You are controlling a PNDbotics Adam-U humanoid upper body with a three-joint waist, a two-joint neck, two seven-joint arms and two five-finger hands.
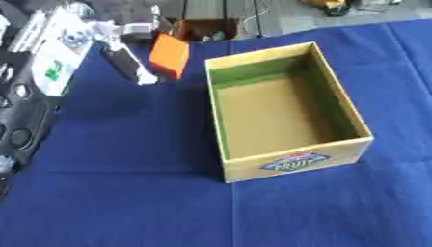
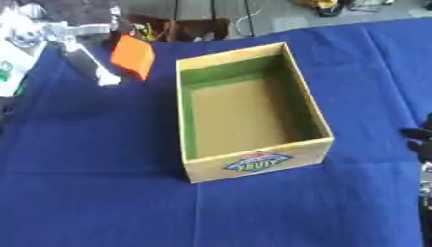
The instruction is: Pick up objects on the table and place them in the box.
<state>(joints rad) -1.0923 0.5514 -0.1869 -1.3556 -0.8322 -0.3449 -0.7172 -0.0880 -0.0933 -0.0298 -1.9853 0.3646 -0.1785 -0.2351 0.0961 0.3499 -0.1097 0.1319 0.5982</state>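
An open wooden box (image 1: 291,161) with a fruit label on its front wall and green inner walls stands empty in the middle of the blue cloth. An orange block (image 1: 168,55) hangs tilted just beyond the box's far left corner. My left hand (image 1: 118,41) comes in from the upper left and pinches the block, with one long white-tipped finger (image 1: 133,67) pointing down beside it. Only a dark sliver of my right hand (image 2: 418,140) shows at the right edge, low and well apart from the box.
The blue cloth (image 1: 127,193) covers the whole table. My left arm's black and white casing (image 1: 38,77) fills the left edge. A brown object (image 2: 182,28) and cables lie on the floor past the table's far edge.
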